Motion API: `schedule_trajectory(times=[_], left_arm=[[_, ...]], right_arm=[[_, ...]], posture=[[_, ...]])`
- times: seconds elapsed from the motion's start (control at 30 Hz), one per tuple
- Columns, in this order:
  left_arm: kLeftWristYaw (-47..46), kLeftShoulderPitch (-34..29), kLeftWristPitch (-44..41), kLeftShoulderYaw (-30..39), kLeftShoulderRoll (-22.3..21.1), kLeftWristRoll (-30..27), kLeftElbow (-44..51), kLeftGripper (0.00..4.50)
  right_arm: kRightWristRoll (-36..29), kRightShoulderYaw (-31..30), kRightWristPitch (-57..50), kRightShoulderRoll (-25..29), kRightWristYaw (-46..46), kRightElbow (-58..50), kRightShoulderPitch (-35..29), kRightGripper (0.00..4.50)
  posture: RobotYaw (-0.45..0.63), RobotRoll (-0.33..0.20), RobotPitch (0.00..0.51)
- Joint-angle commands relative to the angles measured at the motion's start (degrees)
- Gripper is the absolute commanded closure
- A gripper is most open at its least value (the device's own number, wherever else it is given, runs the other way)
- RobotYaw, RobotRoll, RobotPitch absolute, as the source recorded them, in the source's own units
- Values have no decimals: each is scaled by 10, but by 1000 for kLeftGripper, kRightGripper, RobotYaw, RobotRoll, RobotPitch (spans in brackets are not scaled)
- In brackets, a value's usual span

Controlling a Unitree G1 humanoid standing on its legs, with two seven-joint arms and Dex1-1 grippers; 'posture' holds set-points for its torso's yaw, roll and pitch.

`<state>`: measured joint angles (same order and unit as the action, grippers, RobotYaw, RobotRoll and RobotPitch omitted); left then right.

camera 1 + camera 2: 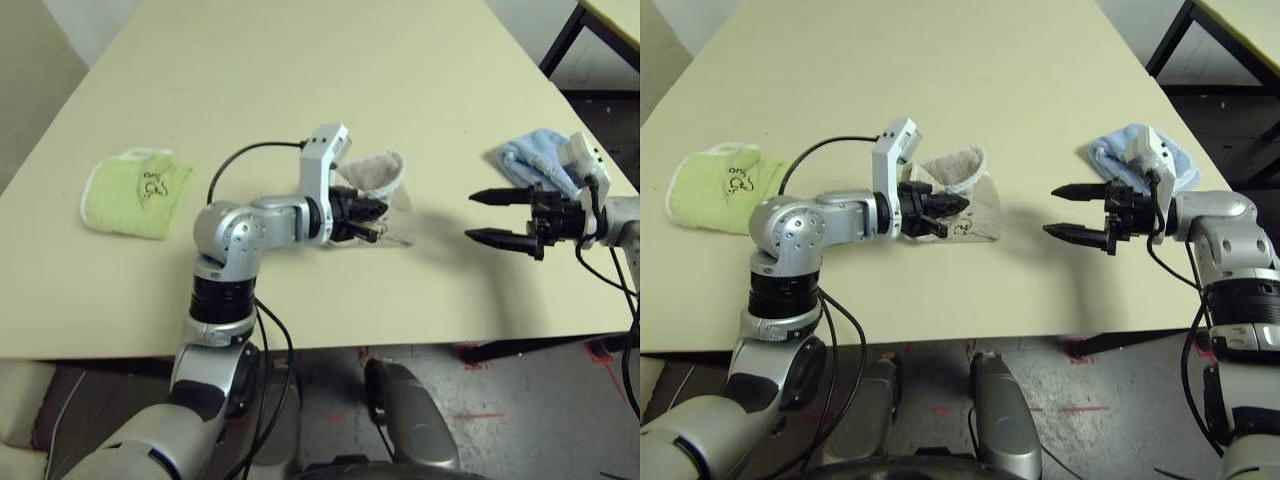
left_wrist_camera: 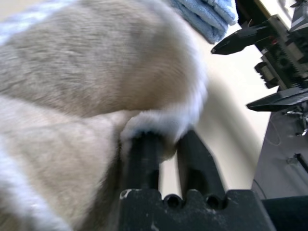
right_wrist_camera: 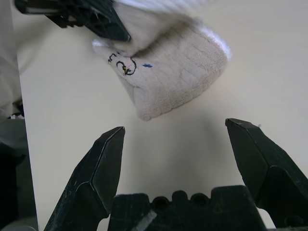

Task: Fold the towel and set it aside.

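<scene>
Middle of the pale desk, and the left claw is right in the thick of it, reaching across from the silver forearm and pressed against the beige towel. The towel sits bunched and partly folded at the centre of the desk, its white-stitched edge curling up over the top, the little embroidered cartoon mark facing the near right corner of the bundle. From the left wrist view the two black fingers stand a small way apart, with a fluffy white hem of the towel bulging down against them; whether that claw is actually pinching cloth or only touching it, I cannot tell.

Over on the right, the right claw hovers above bare desk, well apart from the towel, pointing in toward it. Released, no question: the two fingers spread wide with nothing between them, and the right wrist view looks straight through that gap to the towel's rounded fold and the stitched mark.

Just behind the right claw lies a light blue folded towel, near the desk's right edge. Far over on the left side rests a lime-green folded towel, white-edged, with a dark embroidered figure on top. A black cable loops from the left wrist camera housing down over the desk.
</scene>
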<state>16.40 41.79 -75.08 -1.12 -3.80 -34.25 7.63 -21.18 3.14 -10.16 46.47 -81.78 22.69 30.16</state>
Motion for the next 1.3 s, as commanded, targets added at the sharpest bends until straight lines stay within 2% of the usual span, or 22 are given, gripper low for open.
schedule_trajectory(times=[0.03, 0.23, 0.43, 0.6, 0.77, 0.83, 1.03, 1.13, 1.23, 1.3], left_arm=[[2, -4, 17, -14, 11, 5, 5, 2311], [1, 52, 7, 18, 44, -33, 59, 43], [-4, 124, -41, 68, 64, -84, 94, 43], [1, 134, -76, 88, 50, -112, 109, 43], [13, 81, -129, 49, -15, -111, 125, 43], [14, 53, -115, 11, -64, -86, 128, 43], [30, -2, 7, -120, -215, 31, 110, 43], [77, 3, 63, -199, -280, 68, 150, 43], [108, 22, 101, -242, -316, 100, 176, 43], [137, 38, 118, -245, -328, 101, 195, 43]], right_arm=[[1, 7, -2, 6, 5, -8, -10, 0], [3, 1, -1, 3, 5, -3, -7, 0], [11, -8, 6, -4, 3, 15, 6, 0], [17, -10, 11, -10, 1, 25, 13, 0], [23, -10, 20, -16, 0, 35, 22, 0], [26, -10, 23, -17, -1, 39, 26, 0], [29, -9, 28, -18, -2, 44, 30, 0], [31, -10, 31, -18, -4, 49, 32, 0], [34, -11, 34, -19, -5, 56, 38, 0], [36, -13, 36, -21, -5, 61, 42, 0]], posture=[[46, 0, 147], [58, 0, 151], [74, 0, 152], [75, 0, 151], [83, 0, 147], [83, 0, 146], [83, 0, 146], [89, 0, 143], [97, 0, 142], [102, 0, 142]])
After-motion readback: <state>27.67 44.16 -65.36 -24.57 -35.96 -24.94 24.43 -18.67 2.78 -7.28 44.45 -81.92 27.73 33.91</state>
